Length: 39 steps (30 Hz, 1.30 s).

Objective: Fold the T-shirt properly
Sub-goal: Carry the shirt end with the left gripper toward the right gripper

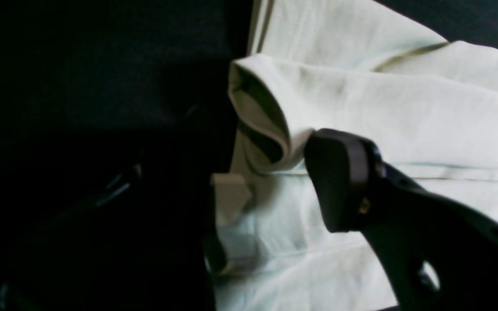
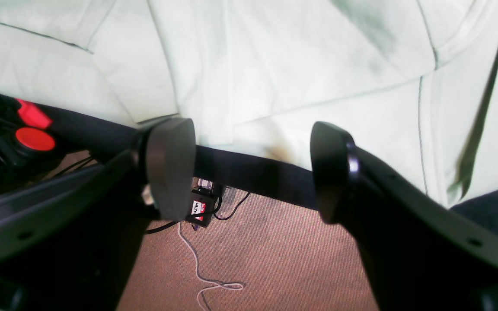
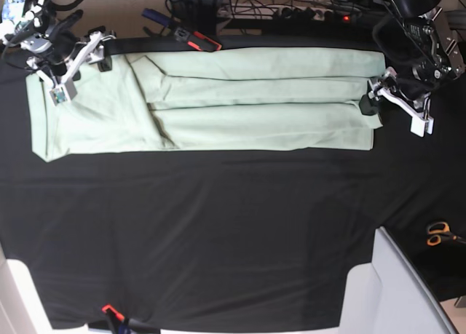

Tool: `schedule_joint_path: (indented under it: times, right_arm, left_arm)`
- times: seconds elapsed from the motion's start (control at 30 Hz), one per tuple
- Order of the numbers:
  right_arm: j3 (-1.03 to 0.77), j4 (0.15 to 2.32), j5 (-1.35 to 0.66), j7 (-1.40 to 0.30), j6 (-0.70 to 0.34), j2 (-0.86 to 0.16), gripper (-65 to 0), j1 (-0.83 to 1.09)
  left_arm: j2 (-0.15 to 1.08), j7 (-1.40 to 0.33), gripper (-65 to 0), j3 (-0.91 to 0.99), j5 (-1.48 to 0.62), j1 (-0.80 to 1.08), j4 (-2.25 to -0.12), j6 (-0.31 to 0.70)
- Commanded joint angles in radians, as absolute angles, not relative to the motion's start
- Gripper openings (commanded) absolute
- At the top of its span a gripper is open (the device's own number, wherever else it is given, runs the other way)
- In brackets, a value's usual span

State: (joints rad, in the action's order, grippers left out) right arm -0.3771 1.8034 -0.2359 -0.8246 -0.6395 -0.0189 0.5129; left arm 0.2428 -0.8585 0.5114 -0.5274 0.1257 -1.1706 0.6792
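Note:
The pale mint-green T-shirt (image 3: pixel 218 101) lies on the black table cover as a long strip folded lengthwise, along the far side. My right gripper (image 3: pixel 76 68) is open and empty over the strip's left end. In its wrist view the right gripper (image 2: pixel 251 170) hangs at the table's far edge with the shirt (image 2: pixel 275 65) just beyond it. My left gripper (image 3: pixel 393 110) is at the strip's right end. In its wrist view the left gripper (image 1: pixel 231 185) is open, with one finger (image 1: pixel 339 181) over the shirt (image 1: pixel 404 121) beside a curled fold and the other lost in the dark table.
Red-handled clamps (image 3: pixel 196 39) hold the black table cover (image 3: pixel 218 225) at the far edge, and another clamp (image 3: pixel 109 310) sits at the near edge. Orange-handled scissors (image 3: pixel 437 233) lie at the right. A white panel (image 3: pixel 397 290) stands at the bottom right. Cables (image 2: pixel 205 276) lie on the floor.

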Motion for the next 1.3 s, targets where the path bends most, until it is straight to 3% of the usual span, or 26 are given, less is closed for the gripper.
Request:
schedule_joint_path:
  times: [0.0,0.23,0.43,0.63,0.7,0.73,0.87,1.0,1.27]
  right_arm:
    - [-0.378,1.824,-0.249,-0.809,-0.645,-0.025,-25.5,0.512]
    - [-0.378,1.822,-0.249,-0.809,-0.645,-0.025,-25.5,0.506]
    - [-0.378,1.822,-0.249,-0.809,-0.645,-0.025,-25.5,0.506]
    - [-0.378,1.822,-0.249,-0.809,-0.645,-0.025,-25.5,0.506]
    - [-0.378,1.822,-0.249,-0.809,-0.645,-0.025,-25.5,0.506]
    - [-0.378,1.822,-0.249,-0.809,-0.645,-0.025,-25.5,0.506]
    - [-0.378,1.822,-0.249,-0.809,-0.645,-0.025,-25.5,0.506]
    - [-0.378,1.822,-0.249,-0.809,-0.645,-0.025,-25.5,0.506]
    - [-0.378,1.822,-0.249,-0.809,-0.645,-0.025,-25.5,0.504]
  left_arm:
    - [0.248,-0.874,-18.3,0.486,-0.529,0.128,-1.176,0.682]
    - [0.237,-0.874,-19.3,0.463,-0.529,0.133,-1.173,0.682]
    - [0.237,-0.874,-43.0,0.463,-0.529,0.143,-1.168,0.680]
    - [0.240,-0.871,-52.6,0.461,-0.529,0.137,-1.116,0.680]
    - [0.240,-0.871,-63.2,0.460,-0.529,0.137,-1.116,0.680]
    - [0.240,-0.871,-65.0,0.458,-0.529,0.137,-1.118,0.680]
    - [0.240,-0.871,-65.0,0.458,-0.529,0.133,-1.132,0.680]
    - [0.236,-0.878,-65.0,0.456,-0.524,0.165,-1.296,0.673]
    - [0.148,-0.880,-65.0,0.308,-0.317,0.259,-1.616,0.484]
